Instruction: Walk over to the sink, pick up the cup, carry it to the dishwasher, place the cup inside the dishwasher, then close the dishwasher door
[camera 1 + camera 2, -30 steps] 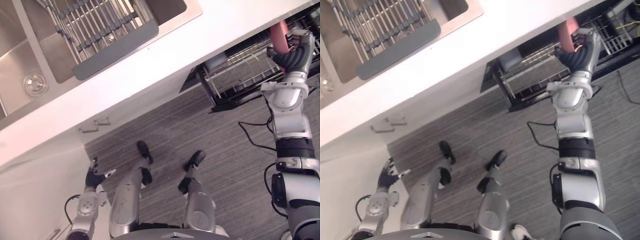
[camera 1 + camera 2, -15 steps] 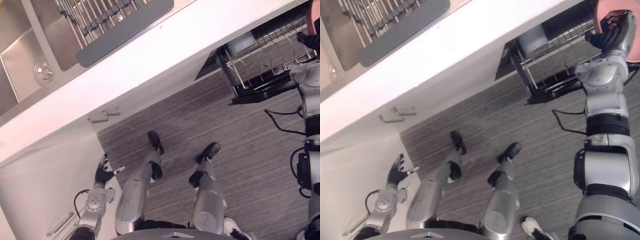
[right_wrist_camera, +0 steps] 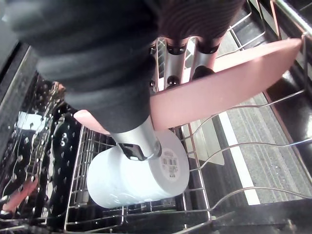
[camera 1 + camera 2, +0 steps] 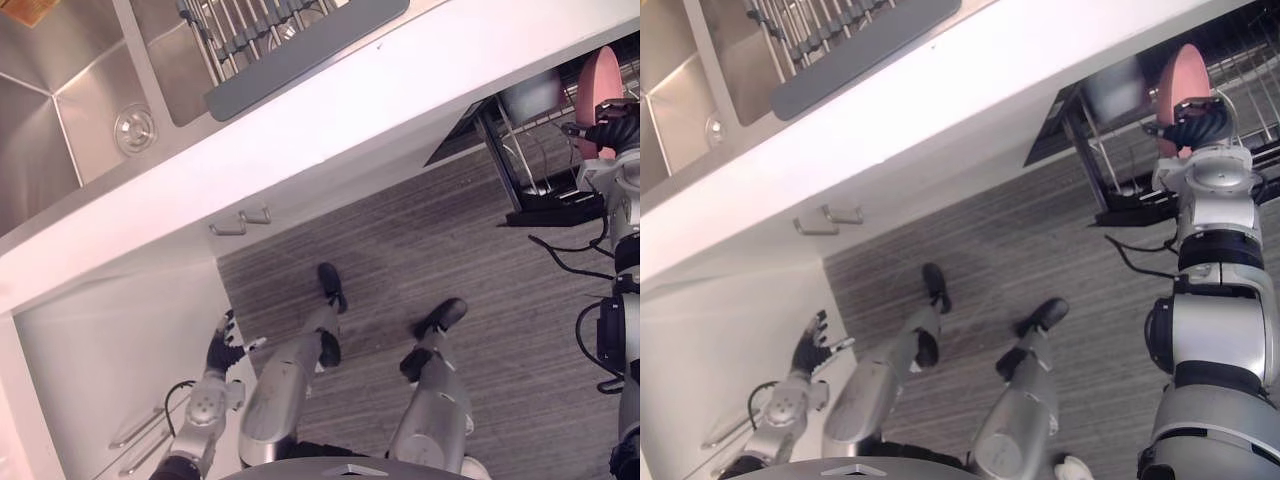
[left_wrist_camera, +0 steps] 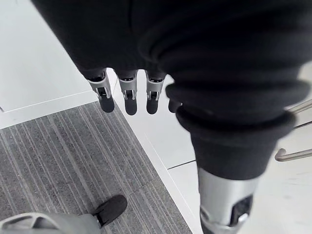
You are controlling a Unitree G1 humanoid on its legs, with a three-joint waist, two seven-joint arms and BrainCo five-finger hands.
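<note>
My right hand (image 4: 1188,128) is shut on a pink plate (image 4: 1183,78), holding it just over the wire rack (image 4: 1118,165) of the open dishwasher. In the right wrist view the fingers (image 3: 171,58) curl over the pink plate (image 3: 229,83) and the thumb presses it from the other side. Below it a white cup (image 3: 134,181) lies on its side in the rack (image 3: 219,161). My left hand (image 4: 222,350) hangs low beside the white cabinet, its fingers (image 5: 127,95) straight and holding nothing.
A white counter (image 4: 350,120) runs across the view, with a steel sink (image 4: 60,130) and a grey drying rack (image 4: 300,50) set in it. Below are white cabinet fronts with metal handles (image 4: 240,222). Grey striped floor (image 4: 420,240) lies between me and the dishwasher.
The whole picture has swung, so the camera moved. My right hand still holds the pink plate over the dishwasher rack, and the plate now shows as a pink oval. The left hand still hangs.
</note>
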